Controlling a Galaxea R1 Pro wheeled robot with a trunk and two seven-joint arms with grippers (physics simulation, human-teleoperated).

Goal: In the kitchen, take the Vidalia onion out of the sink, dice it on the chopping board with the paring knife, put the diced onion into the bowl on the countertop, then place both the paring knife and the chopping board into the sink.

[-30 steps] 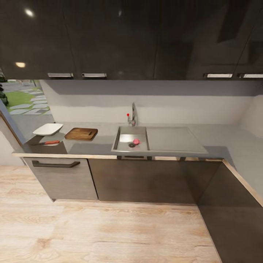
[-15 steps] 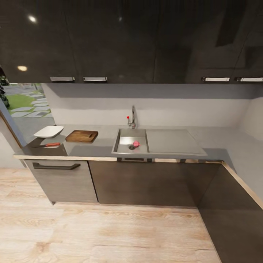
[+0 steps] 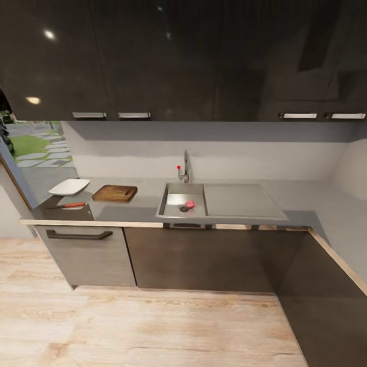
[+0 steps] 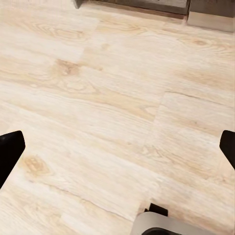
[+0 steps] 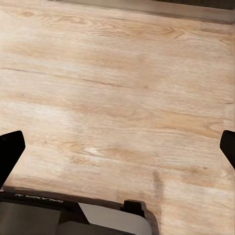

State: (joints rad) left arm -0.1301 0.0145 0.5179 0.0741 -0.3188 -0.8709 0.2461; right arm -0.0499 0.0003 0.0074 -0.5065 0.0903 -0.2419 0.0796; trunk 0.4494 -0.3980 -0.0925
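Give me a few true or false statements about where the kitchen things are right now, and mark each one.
1. The onion lies in the sink near the drain. True.
2. The knife rests on the chopping board. False: it lies on the countertop, apart from the board.
3. The bowl sits left of the board. True.
4. The bowl holds diced onion. False: it looks empty.
5. The left hand grips the knife. False: it is open above the wood floor.
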